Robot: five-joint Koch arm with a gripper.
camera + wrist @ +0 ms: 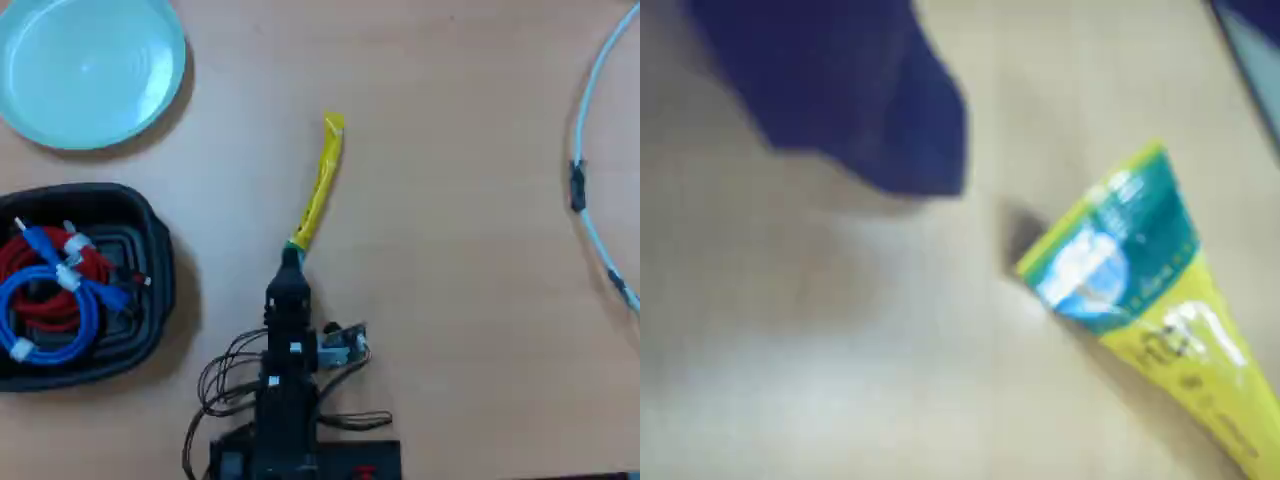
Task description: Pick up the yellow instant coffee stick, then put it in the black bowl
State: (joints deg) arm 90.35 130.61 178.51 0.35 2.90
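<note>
The yellow instant coffee stick (322, 185) lies flat on the wooden table, running from upper right to lower left in the overhead view, its green end nearest the arm. In the wrist view that green-and-yellow end (1120, 250) fills the lower right, blurred. My gripper (290, 258) reaches up from the bottom edge, its tip just short of the stick's green end. In the wrist view one dark blue jaw is at upper left and another blue part at the top right corner, with bare table between them; the gripper (1100, 110) is open and holds nothing. The black bowl (163, 270) sits at the left.
Coiled red and blue cables (55, 290) fill the black bowl. A round light-teal plate (90, 65) sits at the top left. A pale cable (585, 200) curves along the right edge. The arm's base and wires (290, 420) occupy the bottom centre.
</note>
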